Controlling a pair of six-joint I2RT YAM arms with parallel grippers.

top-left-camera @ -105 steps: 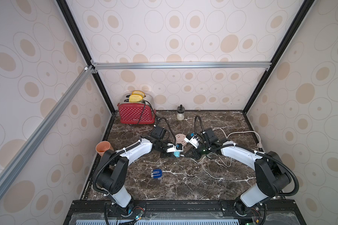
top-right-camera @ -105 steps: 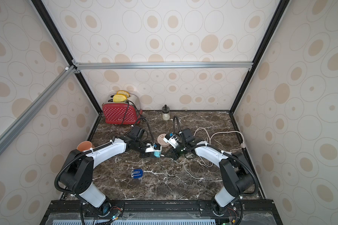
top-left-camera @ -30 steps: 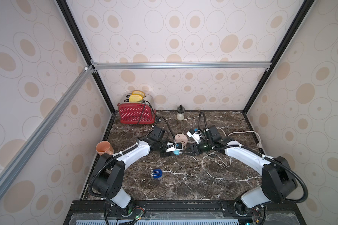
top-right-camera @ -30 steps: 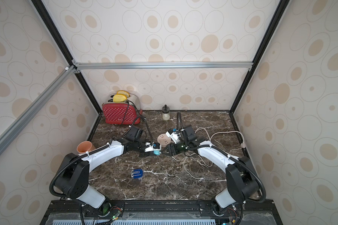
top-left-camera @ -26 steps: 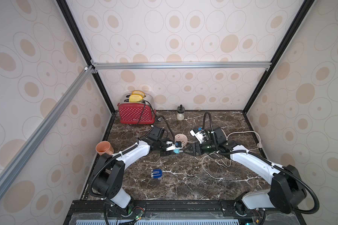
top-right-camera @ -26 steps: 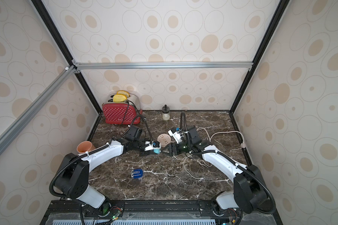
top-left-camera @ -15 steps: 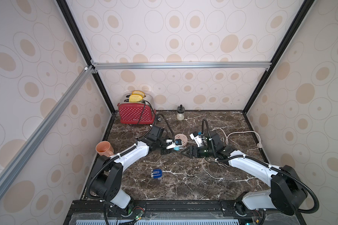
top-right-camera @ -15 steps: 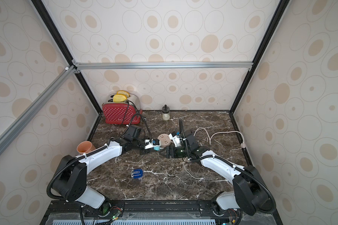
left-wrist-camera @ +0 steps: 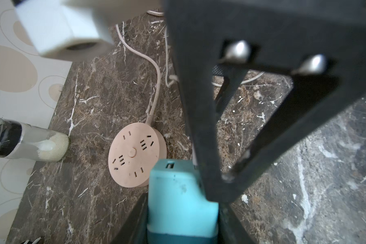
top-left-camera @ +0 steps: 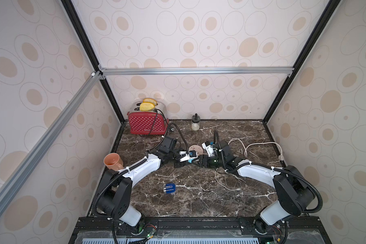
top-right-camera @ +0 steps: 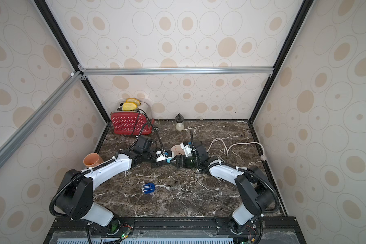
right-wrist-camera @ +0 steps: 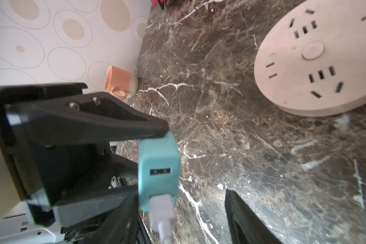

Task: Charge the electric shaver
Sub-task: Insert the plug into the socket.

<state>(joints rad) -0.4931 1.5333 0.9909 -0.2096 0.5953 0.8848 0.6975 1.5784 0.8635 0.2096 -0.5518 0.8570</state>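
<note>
We see the left gripper point(right-wrist-camera: 149, 160) clamping the teal adapter point(left-wrist-camera: 178, 190) near the pink hub point(left-wrist-camera: 133, 154), the right gripper point(right-wrist-camera: 181, 194) agape, empty. The electric shaver point(top-left-camera: 169, 188) lies well apart.

Red toaster point(top-left-camera: 146, 126), orange mug point(top-left-camera: 112, 162), small jar point(top-left-camera: 195, 124)

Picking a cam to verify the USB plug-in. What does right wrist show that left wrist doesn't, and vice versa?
Only right wrist: the white USB plug seated in a port of the teal adapter; the orange mug by the wall. Only left wrist: the whole pink socket hub with its cord; the jar of white grains. Both: the adapter clamped in the left gripper, the hub, the marble table.
</note>
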